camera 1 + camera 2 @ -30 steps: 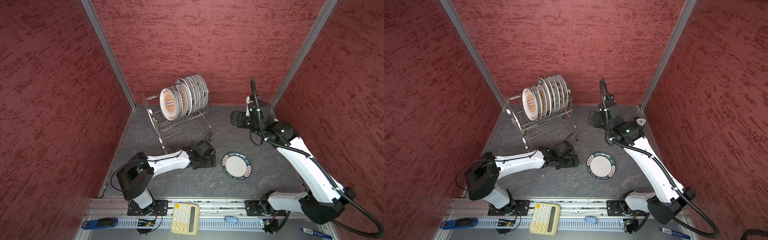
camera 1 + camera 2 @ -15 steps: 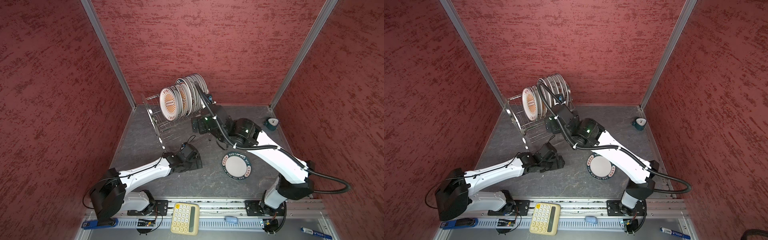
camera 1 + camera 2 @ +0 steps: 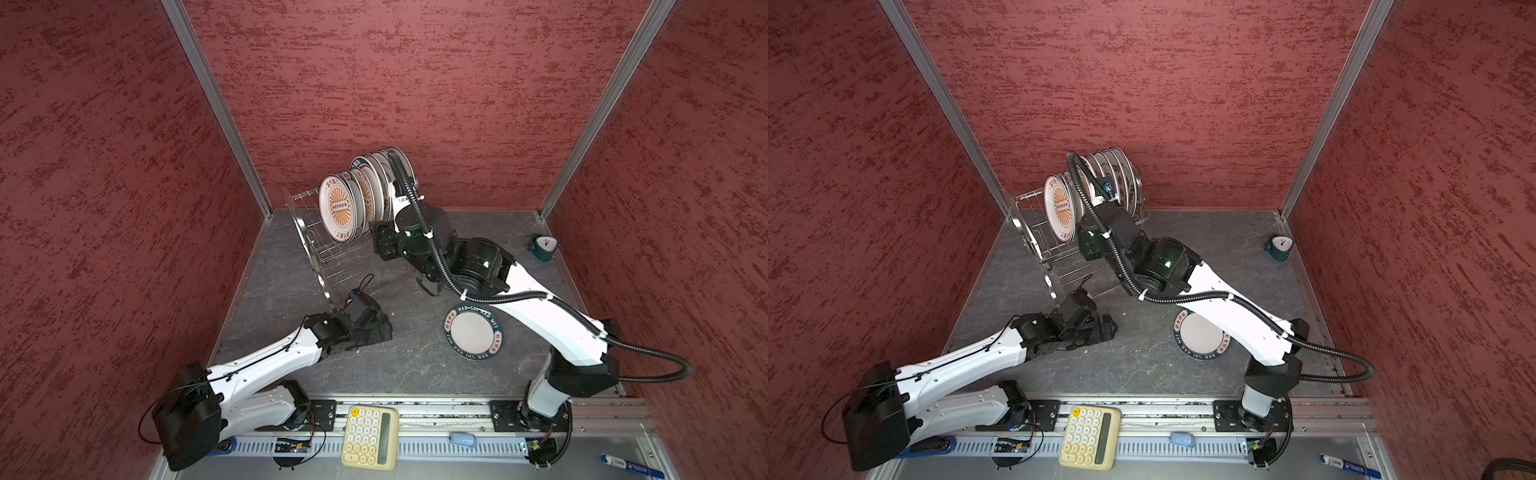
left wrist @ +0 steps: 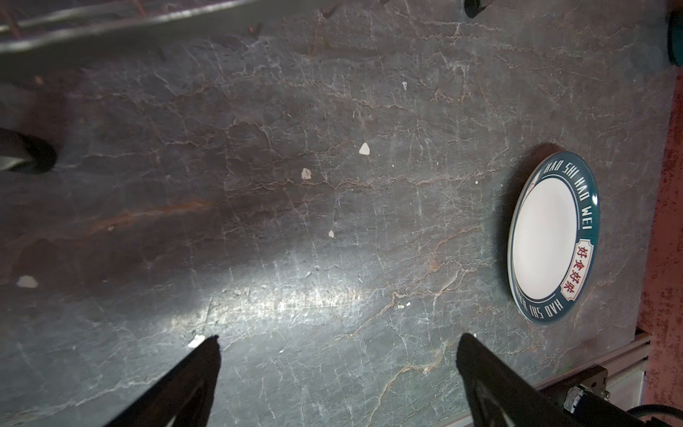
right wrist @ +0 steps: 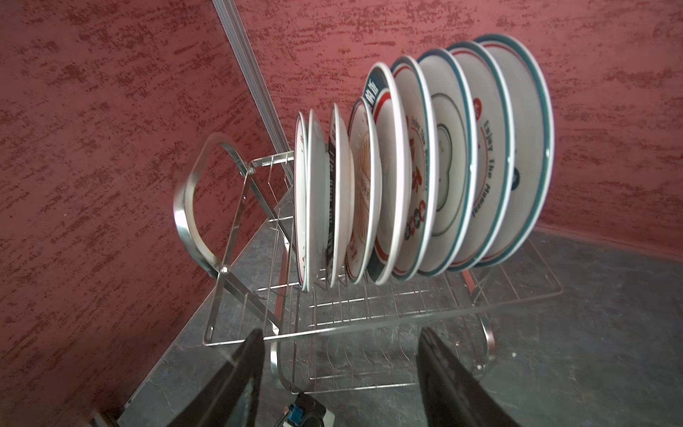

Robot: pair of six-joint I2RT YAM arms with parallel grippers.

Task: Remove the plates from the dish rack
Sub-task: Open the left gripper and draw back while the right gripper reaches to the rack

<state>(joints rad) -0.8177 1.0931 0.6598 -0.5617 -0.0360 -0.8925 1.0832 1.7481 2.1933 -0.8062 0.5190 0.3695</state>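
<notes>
I see the right tool point(image 5: 340, 336) spread, pinching nothing, just before the shiny steel wire dish rack point(image 5: 183, 218) | left tool point(image 4: 338, 344) spread over the grey stone worktop point(image 4: 295, 222) near the rack's foot | white printed round plates point(image 5: 399, 166) upright on the rack's top shelf | one teal-rimmed plate point(image 3: 472, 331) flat on the worktop, well apart from the rack

dish rack point(image 5: 183, 218): shiny metal wire | plates point(image 5: 525, 148): glossy glazed white | tabletop point(image 4: 295, 222): matt stone-look
</notes>
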